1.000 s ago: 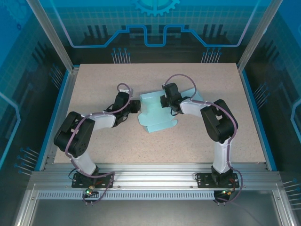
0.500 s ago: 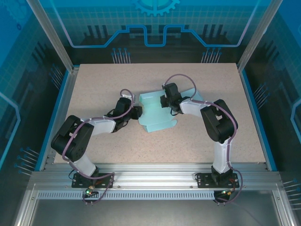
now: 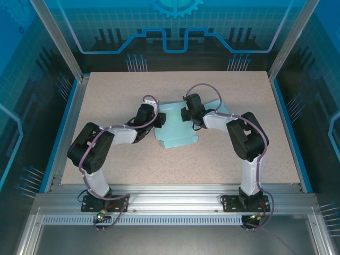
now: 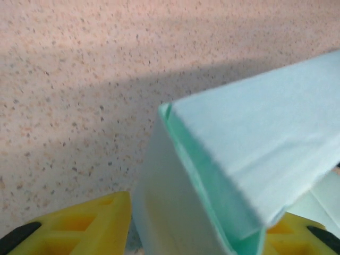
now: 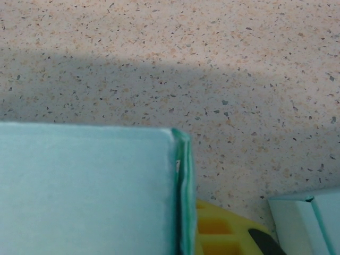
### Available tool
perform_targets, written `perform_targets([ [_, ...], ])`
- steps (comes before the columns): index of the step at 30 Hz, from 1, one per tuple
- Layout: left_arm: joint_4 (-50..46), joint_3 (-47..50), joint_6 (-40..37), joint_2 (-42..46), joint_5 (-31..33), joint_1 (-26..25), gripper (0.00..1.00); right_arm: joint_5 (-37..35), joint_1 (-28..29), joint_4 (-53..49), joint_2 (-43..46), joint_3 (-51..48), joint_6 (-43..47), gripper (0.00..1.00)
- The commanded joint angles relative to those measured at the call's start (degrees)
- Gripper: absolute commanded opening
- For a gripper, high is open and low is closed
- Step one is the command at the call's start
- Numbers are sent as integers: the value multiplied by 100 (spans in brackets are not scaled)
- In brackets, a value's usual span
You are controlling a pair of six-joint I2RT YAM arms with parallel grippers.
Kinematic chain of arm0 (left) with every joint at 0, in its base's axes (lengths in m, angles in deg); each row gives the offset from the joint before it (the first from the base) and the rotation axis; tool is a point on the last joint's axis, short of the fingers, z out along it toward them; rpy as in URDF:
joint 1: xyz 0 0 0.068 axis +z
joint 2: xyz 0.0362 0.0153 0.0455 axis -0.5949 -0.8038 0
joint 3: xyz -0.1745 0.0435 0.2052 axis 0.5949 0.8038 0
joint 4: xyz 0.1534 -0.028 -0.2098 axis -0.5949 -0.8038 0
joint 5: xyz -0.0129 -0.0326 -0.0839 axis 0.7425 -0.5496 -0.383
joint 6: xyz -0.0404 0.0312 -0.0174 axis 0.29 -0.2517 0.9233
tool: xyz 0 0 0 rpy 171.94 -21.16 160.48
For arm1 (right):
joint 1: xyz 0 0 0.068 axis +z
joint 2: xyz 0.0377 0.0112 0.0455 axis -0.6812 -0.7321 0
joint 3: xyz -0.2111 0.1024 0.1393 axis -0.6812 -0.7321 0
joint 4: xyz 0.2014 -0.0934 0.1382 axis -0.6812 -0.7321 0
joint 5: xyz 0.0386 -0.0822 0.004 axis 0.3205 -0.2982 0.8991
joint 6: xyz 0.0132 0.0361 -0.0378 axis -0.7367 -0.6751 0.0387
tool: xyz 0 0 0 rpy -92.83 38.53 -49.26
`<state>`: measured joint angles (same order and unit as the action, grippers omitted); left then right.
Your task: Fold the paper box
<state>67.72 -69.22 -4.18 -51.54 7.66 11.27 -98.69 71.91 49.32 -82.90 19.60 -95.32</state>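
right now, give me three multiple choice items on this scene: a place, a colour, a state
1. The pale mint paper box lies: A beside the arm bases; B between the left arm and right arm; C in the far corner.
2. The tabletop is: A plain black; B striped green; C speckled beige.
3. The right jaws are: A shut on a box wall; B wide open; C shut on a pen.
B, the top view shows both arms flanking it; C, flecked beige in every view; A, the wall's edge runs into the closed jaws.

Left arm [image 3: 114, 135] bent inward, jaws apart, right arm [image 3: 234, 125] mirrored, jaws closed
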Motion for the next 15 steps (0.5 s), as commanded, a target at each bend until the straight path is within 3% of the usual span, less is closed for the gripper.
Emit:
perform_targets([
  [1,-432,-338,196,-58,917,-39,45,257,142,-584,-285,-98,-24,0],
  [8,-1010,-676,304,-237,2308,-395,28,266,193,-592,-288,-76,-48,0],
  [12,-1298,-771,328,-298,2672,-564,26,253,215,-586,-287,-72,-60,0],
  [15,-1314,-673,438,-281,2667,-635,16,213,223,-607,-330,-34,-83,0],
])
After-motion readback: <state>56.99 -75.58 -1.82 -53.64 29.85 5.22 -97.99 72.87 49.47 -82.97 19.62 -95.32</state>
